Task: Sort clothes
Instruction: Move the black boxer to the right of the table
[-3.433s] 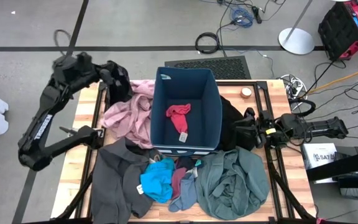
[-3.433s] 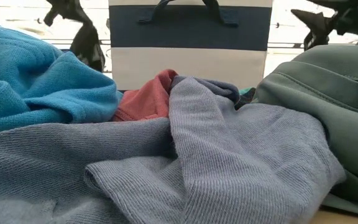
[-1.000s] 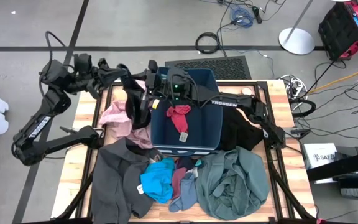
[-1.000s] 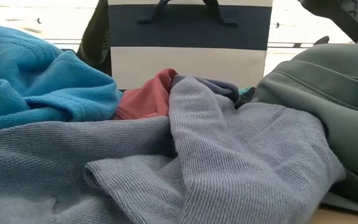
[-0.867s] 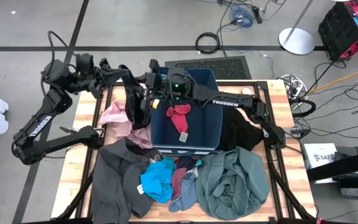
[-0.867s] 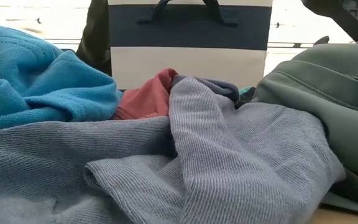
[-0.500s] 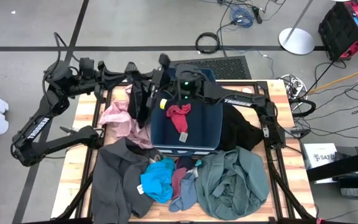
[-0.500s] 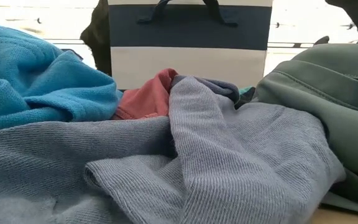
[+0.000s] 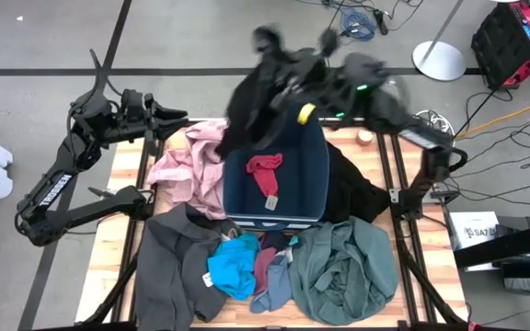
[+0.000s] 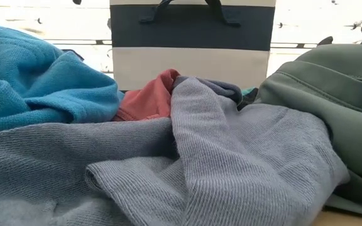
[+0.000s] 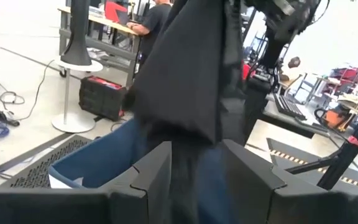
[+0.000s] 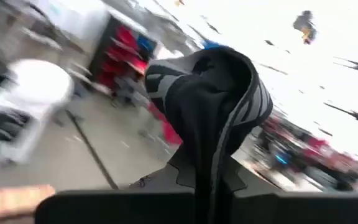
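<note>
Half a second ago my right gripper [image 9: 279, 57] was low over the bin's far-left corner beside my left one; now it is swung up high beyond the bin's far rim, carrying the black garment [image 9: 251, 106] with it. My right fingers [image 12: 241, 180] are pressed together on a fold of that black cloth, which bunches just above them in the right wrist view and hangs below them in a long dark drape over the far-left corner of the navy bin [image 9: 311, 198].

My left gripper [image 9: 178, 115] has let go and pulled back from the bin. Its fingers [image 11: 157, 168] are spread, with nothing between the pads; the hanging black garment [image 11: 188, 68] is just ahead of them, apart from them, and the bin's blue wall shows beyond the gap.

Well to the near side of my right fingers, inside the bin, lies the small red piece [image 9: 265, 165]. Just below and in front of my left fingers the dusty-pink garment [image 9: 187, 165] lies heaped against the bin's left wall. Well away from both grippers, on the near side of the bin, lie the dark grey garment [image 9: 173, 267], the bright-blue piece [image 9: 233, 267], the grey-green garment [image 9: 348, 267] and a grey-blue knit [image 10: 231, 157]. Another black garment [image 9: 352, 188] lies against the bin's right wall.
</note>
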